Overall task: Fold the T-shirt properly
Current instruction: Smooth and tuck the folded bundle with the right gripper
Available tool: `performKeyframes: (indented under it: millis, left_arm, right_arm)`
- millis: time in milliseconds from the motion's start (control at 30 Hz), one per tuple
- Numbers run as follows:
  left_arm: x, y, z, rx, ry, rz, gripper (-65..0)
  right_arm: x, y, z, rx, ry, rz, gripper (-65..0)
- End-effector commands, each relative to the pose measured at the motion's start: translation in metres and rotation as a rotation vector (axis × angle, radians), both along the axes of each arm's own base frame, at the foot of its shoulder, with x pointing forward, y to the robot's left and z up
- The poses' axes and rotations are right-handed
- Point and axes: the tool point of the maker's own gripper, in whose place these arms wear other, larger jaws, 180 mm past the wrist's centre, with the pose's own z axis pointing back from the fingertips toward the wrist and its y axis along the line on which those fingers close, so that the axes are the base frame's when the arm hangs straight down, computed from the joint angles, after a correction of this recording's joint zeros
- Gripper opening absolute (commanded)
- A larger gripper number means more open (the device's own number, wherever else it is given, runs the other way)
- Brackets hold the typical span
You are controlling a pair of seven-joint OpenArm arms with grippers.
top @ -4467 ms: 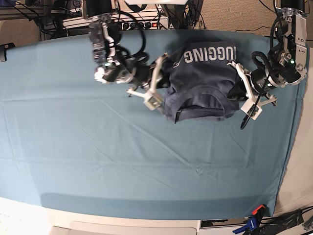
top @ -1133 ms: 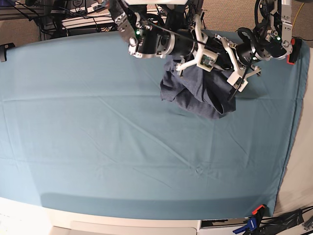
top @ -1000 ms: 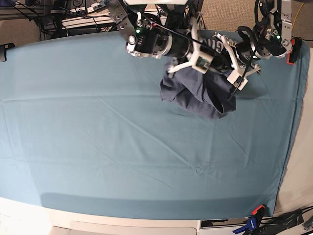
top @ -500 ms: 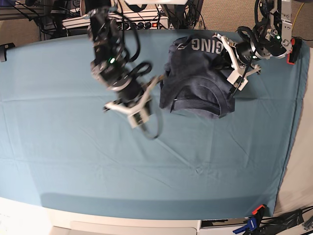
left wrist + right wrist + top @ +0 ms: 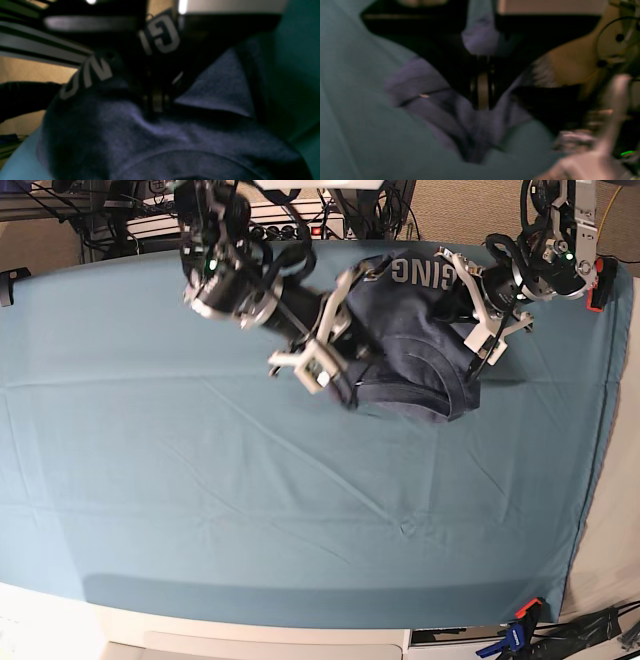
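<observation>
From overhead, the T-shirt [image 5: 415,345] lies bunched at the far edge of the worktop, on the teal cloth [image 5: 250,510], right of centre in this view. A strip of white lettering runs along its far side and a curved hem shows on the near side. The right hand [image 5: 340,375] reaches in from the view's left and sits at the shirt's near-left corner, its white fingers [image 5: 312,368] above the fabric. The left hand [image 5: 478,315] comes in from the view's right and sits at the shirt's right edge. A blue and orange clamp [image 5: 520,620] grips the cloth at the near right corner of the worktop.

From the left wrist camera, the left hand [image 5: 157,100] is closed tight with a pinch of the shirt [image 5: 155,140] gathered between its fingers; the heathered fabric fills the lower part of the picture and white letters curl over a raised fold above. Teal cloth [image 5: 297,57] shows at the right.

From the right wrist camera, which is blurred, the right hand [image 5: 481,96] is also closed, and the shirt [image 5: 460,120] lies beyond its tips, so it has no hold of the fabric. The teal cloth [image 5: 357,112] spreads out to the left. The other arm [image 5: 607,82] shows as a smear at the right.
</observation>
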Motion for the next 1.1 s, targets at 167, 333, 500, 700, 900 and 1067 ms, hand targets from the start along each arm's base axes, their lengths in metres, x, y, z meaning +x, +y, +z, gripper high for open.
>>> performKeyframes:
  millis: [167,333,500,700,900,1067]
  left_arm:
    - [0.004,-0.001,0.009,-0.019,-0.033,-0.001,-65.0]
    - [0.004,-0.001,0.009,-0.018,-0.034,-0.001,-65.0]
    - [0.004,-0.001,0.009,-0.018,-0.033,-0.001,-65.0]
    - [0.004,-0.001,0.009,-0.018,-0.033,-0.001,-65.0]
    - [0.004,-0.001,0.009,-0.018,-0.033,-0.001,-65.0]
    - [0.004,-0.001,0.009,-0.018,-0.033,-0.001,-65.0]
  right_arm:
    - [-0.018,0.001,-0.025,-0.039,0.06,0.008,-65.0]
    - [-0.021,-0.008,-0.054,-0.143,0.112,0.008,-65.0]
    - [-0.024,-0.043,-0.084,-0.342,0.193,-0.061,-65.0]
    - [-0.003,-0.12,-0.09,-0.64,0.121,-0.274,-65.0]
    - [0.006,-0.102,-0.002,-0.418,-0.134,-0.354,-65.0]
    - [-0.022,-0.044,0.014,-0.114,-0.05,-0.181,-65.0]
